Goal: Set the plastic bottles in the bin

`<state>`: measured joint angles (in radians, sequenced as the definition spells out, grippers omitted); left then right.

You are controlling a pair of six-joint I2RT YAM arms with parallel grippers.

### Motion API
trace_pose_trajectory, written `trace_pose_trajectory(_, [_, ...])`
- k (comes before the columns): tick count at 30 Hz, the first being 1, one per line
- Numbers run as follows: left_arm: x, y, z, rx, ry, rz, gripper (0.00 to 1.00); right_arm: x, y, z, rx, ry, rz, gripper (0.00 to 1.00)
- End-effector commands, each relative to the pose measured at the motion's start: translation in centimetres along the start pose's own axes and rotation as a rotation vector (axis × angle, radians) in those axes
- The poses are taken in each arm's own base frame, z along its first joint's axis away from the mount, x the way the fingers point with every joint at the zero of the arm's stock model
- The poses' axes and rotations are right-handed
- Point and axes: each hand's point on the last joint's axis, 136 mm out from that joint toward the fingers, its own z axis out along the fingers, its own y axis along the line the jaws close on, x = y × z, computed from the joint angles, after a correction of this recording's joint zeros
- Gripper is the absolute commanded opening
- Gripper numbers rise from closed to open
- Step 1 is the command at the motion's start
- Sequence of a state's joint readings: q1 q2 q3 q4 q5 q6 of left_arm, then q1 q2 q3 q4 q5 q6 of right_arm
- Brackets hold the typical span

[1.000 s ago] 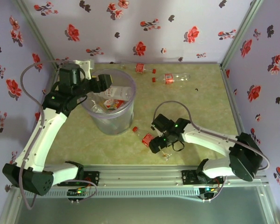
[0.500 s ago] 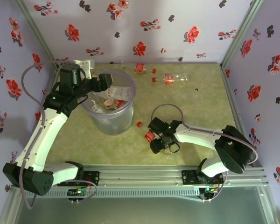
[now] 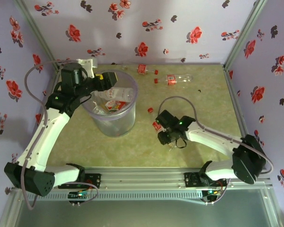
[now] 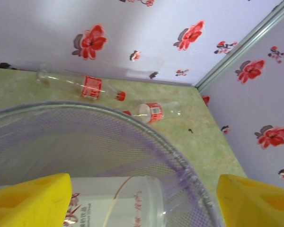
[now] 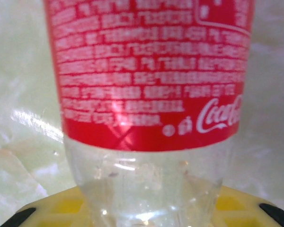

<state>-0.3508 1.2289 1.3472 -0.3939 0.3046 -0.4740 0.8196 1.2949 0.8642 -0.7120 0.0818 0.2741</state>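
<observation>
The bin (image 3: 114,126) stands at the left of the table, with a clear plastic bottle and a red packet lying in it. My left gripper (image 3: 106,78) hangs open over its far rim (image 4: 180,161). Its yellow fingers (image 4: 31,198) are wide apart, and a clear bottle (image 4: 118,201) lies below them inside the bin. My right gripper (image 3: 164,133) is shut on the base of a red-labelled Coca-Cola bottle (image 5: 149,80), right of the bin; the bottle's red cap (image 3: 150,110) points towards the back. Two more bottles (image 3: 142,69) (image 3: 173,79) lie by the back wall.
Flowered walls close in the table on three sides, with a metal corner post (image 3: 240,33) at the back right. The two far bottles (image 4: 91,87) (image 4: 154,111) lie on green tabletop (image 3: 203,109) beyond the bin. A metal rail (image 3: 142,177) runs along the front edge.
The right gripper has carried its bottle away from the front edge and swung it so its cap points back. The left gripper's yellow fingers now show spread over the bin.
</observation>
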Motion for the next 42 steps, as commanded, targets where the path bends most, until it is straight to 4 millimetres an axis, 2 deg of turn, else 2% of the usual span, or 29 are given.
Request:
trace_pose_trajectory(1, [-0.3, -2.1, 1.2, 0.118, -0.001, -0.041, 0.81, -3.3, -2.5, -3.7, 0.093, -0.181, -0.002, 0.27])
trace_pose_trajectory(2, [-0.4, -2.3, 1.4, 0.130, 0.000, -0.046, 0.82, -4.5, -2.9, -4.9, 0.104, -0.259, 0.005, 0.22])
trace_pose_trajectory(5, [-0.4, -3.1, 2.1, 0.159, 0.005, -0.063, 0.83, -7.8, -3.2, -8.4, 0.101, -0.450, 0.014, 0.21])
trace_pose_trajectory(8, [-0.5, -5.0, 2.6, 0.220, 0.008, -0.069, 0.85, -10.6, -2.8, -11.0, 0.076, -0.566, 0.009, 0.21])
trace_pose_trajectory(14, [1.3, -10.6, 4.6, 0.356, 0.084, -0.040, 0.94, -14.0, -1.2, -13.0, 0.019, -0.646, -0.020, 0.21])
trace_pose_trajectory(20, [2.6, -13.0, 6.9, 0.398, 0.133, -0.030, 0.95, -15.2, 1.0, -14.3, -0.096, -0.690, -0.061, 0.21])
trace_pose_trajectory(25, [3.1, -14.4, 8.4, 0.427, 0.150, -0.029, 0.95, -15.1, 2.7, -15.3, -0.196, -0.725, -0.100, 0.22])
trace_pose_trajectory(33, [4.3, -16.8, 9.5, 0.488, 0.202, -0.034, 0.92, -15.2, 2.9, -16.9, -0.208, -0.799, -0.133, 0.23])
trace_pose_trajectory(35, [4.6, -17.1, 9.4, 0.495, 0.209, -0.033, 0.90, -15.3, 2.9, -17.1, -0.205, -0.812, -0.140, 0.23])
trace_pose_trajectory(42, [4.4, -17.5, 8.9, 0.504, 0.207, -0.038, 0.70, -15.8, 2.3, -16.8, -0.160, -0.821, -0.142, 0.24])
